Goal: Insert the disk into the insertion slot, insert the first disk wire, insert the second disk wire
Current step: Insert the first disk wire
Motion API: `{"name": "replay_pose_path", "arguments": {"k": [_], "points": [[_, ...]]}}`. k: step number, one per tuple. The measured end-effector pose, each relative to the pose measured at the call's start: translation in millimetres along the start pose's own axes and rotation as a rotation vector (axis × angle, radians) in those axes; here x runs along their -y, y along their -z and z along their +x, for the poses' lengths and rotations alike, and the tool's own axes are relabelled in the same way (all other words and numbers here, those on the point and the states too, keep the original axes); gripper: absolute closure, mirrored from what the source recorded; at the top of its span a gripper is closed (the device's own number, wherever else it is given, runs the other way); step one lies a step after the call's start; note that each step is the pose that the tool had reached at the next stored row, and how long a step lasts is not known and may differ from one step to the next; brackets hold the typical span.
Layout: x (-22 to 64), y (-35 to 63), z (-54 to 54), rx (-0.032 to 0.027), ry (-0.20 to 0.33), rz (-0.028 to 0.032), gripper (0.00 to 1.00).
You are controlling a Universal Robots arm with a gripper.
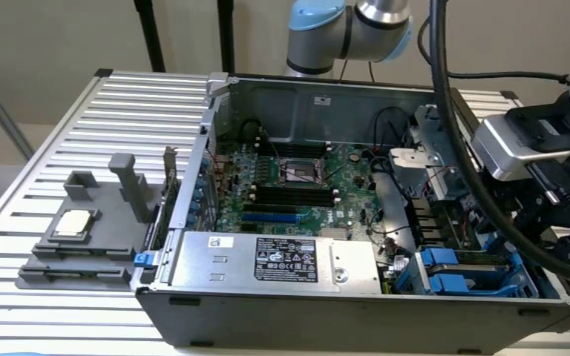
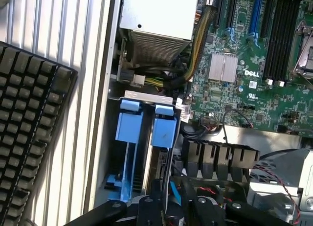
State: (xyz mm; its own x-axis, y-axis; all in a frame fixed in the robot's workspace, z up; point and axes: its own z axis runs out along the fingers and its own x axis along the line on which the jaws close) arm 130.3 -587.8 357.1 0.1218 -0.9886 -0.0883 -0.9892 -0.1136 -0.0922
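Observation:
The insertion slot (image 1: 453,271) is the bay with bright blue rails at the open computer case's near corner, on the exterior view's right. My gripper (image 1: 522,222) hangs just above it, partly behind black cables. In the wrist view the gripper (image 2: 168,204) is part open near the disk (image 2: 164,128), which I see edge-on. It is a thin grey slab with a blue carrier tab at its far end. The disk stands in the insertion slot (image 2: 128,138), right beside another blue rail. I cannot tell which of the loose cables next to the bay are the disk wires.
A silver power-supply box (image 1: 275,259) lies along the case's front wall, with the green motherboard (image 1: 295,185) behind it. A grey fixture (image 1: 77,237) stands on the slatted table at the exterior view's left. A black keyboard (image 2: 29,123) lies outside the case wall.

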Motion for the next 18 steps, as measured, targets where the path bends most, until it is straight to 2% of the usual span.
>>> {"name": "replay_pose_path", "arguments": {"k": [3, 8, 12, 18], "points": [[4.6, -2.9, 5.4, 0.0083, -0.001, 0.0008, 0.69], [18.3, -8.8, 9.6, 0.0134, -0.001, -0.0013, 0.69], [18.3, -13.1, 10.4, 0.016, 0.001, -0.0088, 0.69], [19.2, -15.7, 10.7, 0.0169, 0.005, -0.0104, 0.69]]}}
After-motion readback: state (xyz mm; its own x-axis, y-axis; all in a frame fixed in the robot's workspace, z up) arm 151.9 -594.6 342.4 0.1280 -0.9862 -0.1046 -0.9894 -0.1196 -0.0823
